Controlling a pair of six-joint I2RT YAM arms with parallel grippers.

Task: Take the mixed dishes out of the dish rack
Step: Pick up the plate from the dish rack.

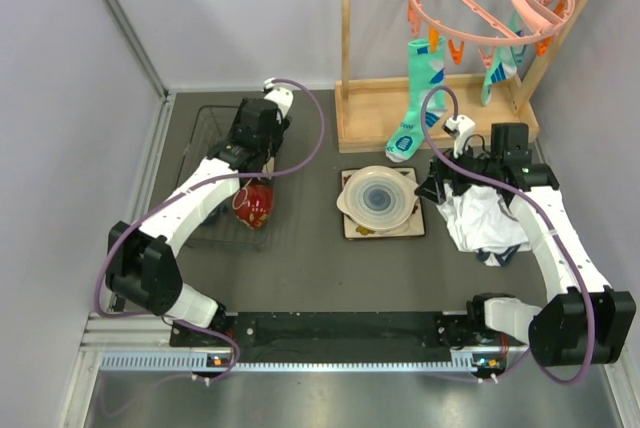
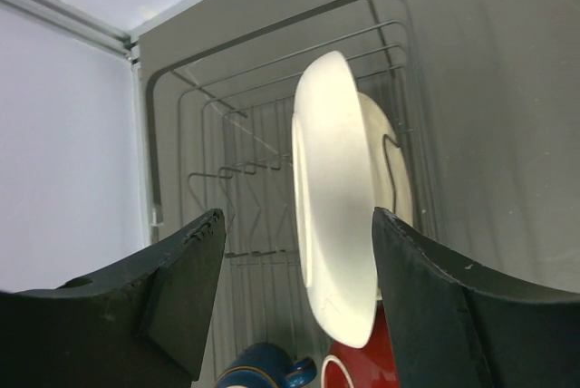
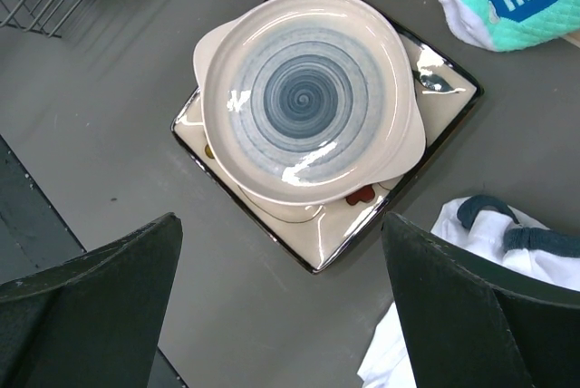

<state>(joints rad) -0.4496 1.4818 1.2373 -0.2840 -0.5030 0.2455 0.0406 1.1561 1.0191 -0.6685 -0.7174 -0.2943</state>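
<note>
Straddling the upright cream dish (image 2: pixel 331 179), the open left tool (image 2: pixel 297 243) is probably lining up a grasp. The right tool (image 3: pixel 281 234) is hanging open.

Shows glossy glazed ceramic on blue-ringed round plate (image 3: pixel 304 98) and square cream floral plate (image 3: pixel 444 89); smooth cream glaze on large cream dish (image 2: pixel 335 225); thin metal wire in dish rack (image 2: pixel 254 179); matt grey counter (image 3: pixel 109 134); matt grained black plastic on fingers (image 2: pixel 177 288).

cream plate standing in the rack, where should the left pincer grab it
Probably by its upper rim, from above, one finger on each face. The cream plate stands on edge in the rack, rim toward the open left pincer; a second plate leans close beside it.
</note>
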